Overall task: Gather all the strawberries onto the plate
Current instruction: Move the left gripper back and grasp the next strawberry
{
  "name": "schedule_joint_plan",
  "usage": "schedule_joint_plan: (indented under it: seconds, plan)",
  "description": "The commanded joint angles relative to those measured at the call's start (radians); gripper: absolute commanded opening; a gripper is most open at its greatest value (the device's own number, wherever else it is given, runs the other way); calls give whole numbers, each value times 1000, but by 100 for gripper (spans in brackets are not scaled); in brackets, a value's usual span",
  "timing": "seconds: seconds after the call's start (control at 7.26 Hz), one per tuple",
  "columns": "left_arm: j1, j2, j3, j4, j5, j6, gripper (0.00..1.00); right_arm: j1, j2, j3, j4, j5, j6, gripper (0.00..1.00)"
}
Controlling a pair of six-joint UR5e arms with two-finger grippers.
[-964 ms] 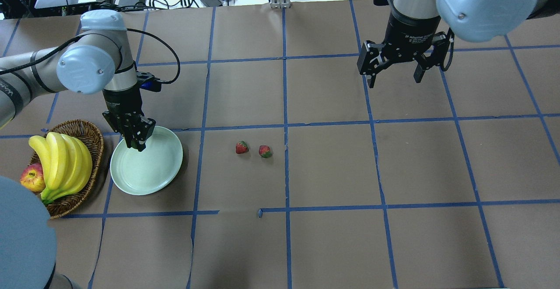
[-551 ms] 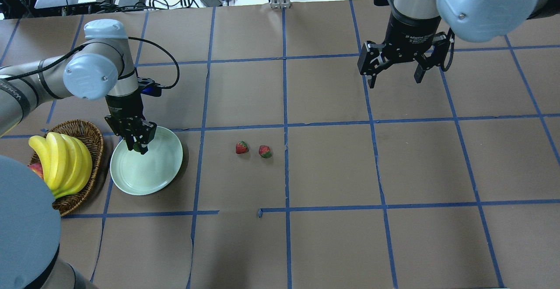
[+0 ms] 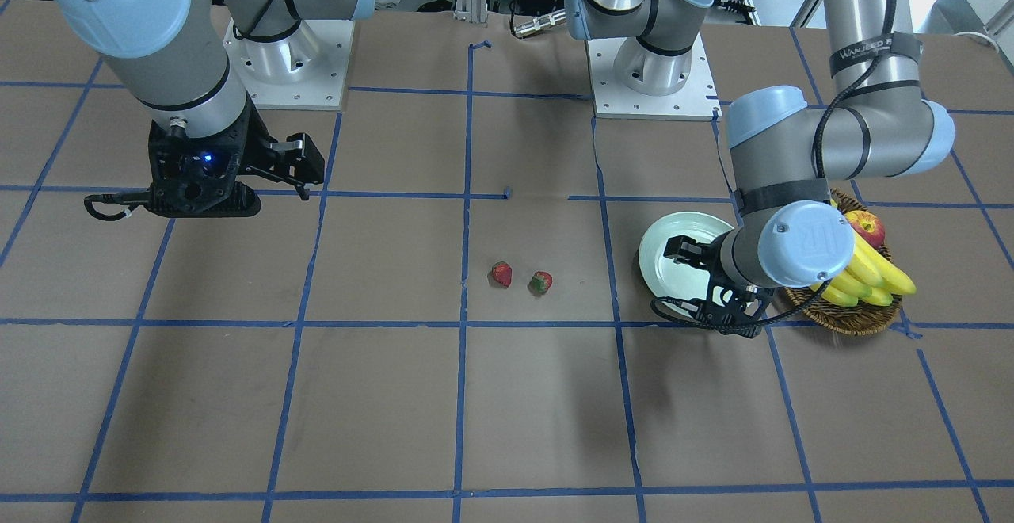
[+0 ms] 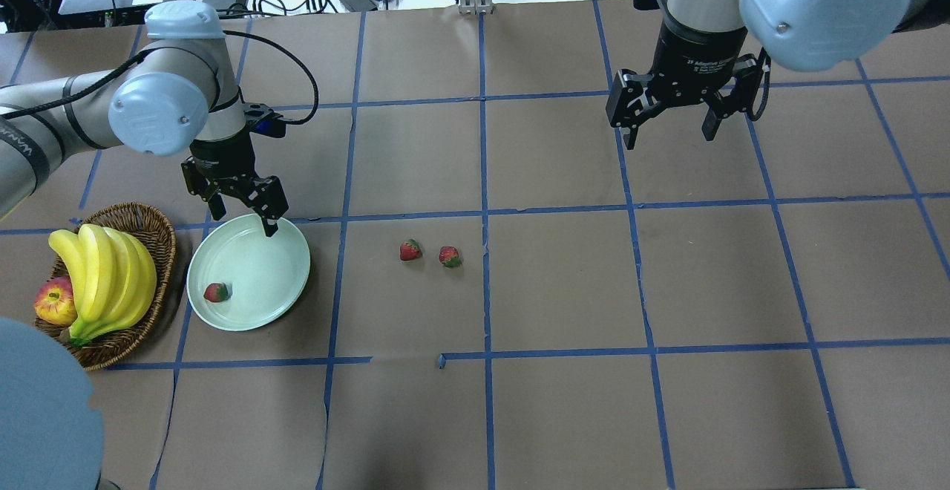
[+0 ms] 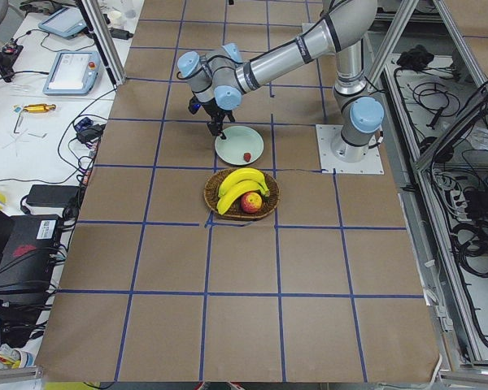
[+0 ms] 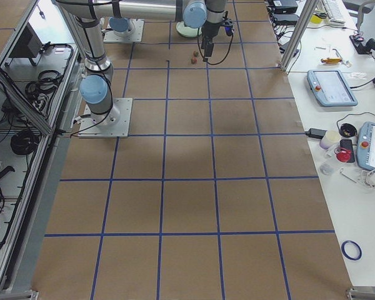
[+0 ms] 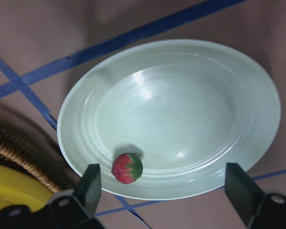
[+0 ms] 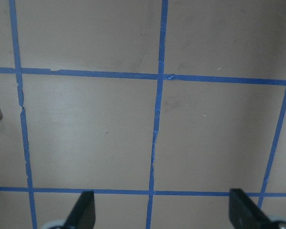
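Overhead, at far left, well off to the left pincer's left: a brown wicker basket (image 4: 159,241) carrying a bunch of yellow bananas (image 4: 111,275) and a red-yellow apple (image 4: 53,303), set just beside the plate. Next along, the pale green plate (image 4: 278,271) on the brown-papered tabletop (image 4: 564,289), sitting beneath the left pincer (image 4: 245,223). Left pincer spread wide, gripping nothing, fingers (image 7: 90,183) pointing down over the plate's far rim and hanging clear above it. In the plate, on the robot's side of that pincer and toward its left finger: one strawberry (image 4: 216,292), red with a green cap, resting on the inner slope close to the near rim. Through the left wrist camera, the strawberry just inside the rim by the finger at the picture's left, with the basket's weave at the corner beyond. Off to the left pincer's right, well apart from it and outside the plate: a second strawberry (image 4: 410,250) and a third strawberry (image 4: 449,256), side by side on the bare tabletop, near each other but not touching, between the two pincers. Farthest right, the right pincer (image 4: 669,139), likewise spread and empty, held high over the tabletop's far half, well away from the second and third strawberry. Beneath it in the right wrist camera, only brown paper and blue tape lines (image 8: 155,133), plus a red sliver at the left edge, too cropped to identify.
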Motion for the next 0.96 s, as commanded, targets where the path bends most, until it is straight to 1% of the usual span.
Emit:
schedule_joint_plan:
  seconds: [0.0,0.14,0.28,0.41,0.55,0.69,0.83]
  plan:
    - [-94,1,10,16,-126,-214,100,0,0,0,0,1,1,100]
    - [-137,-8,9,47,-164,-292,100,0,0,0,0,3,1,100]
    - [-165,-19,4,97,-231,-348,98,0,0,0,2,1,3,100]
    - [-188,-38,1,102,-262,-372,95,0,0,0,3,3,3,100]
    - [-210,-60,-4,112,-322,-385,90,0,0,0,2,3,3,100]
    - [-236,-85,-19,116,-335,-397,85,0,0,0,2,6,3,100]
    - [-248,-99,-42,154,-336,-397,85,0,2,0,2,4,3,100]
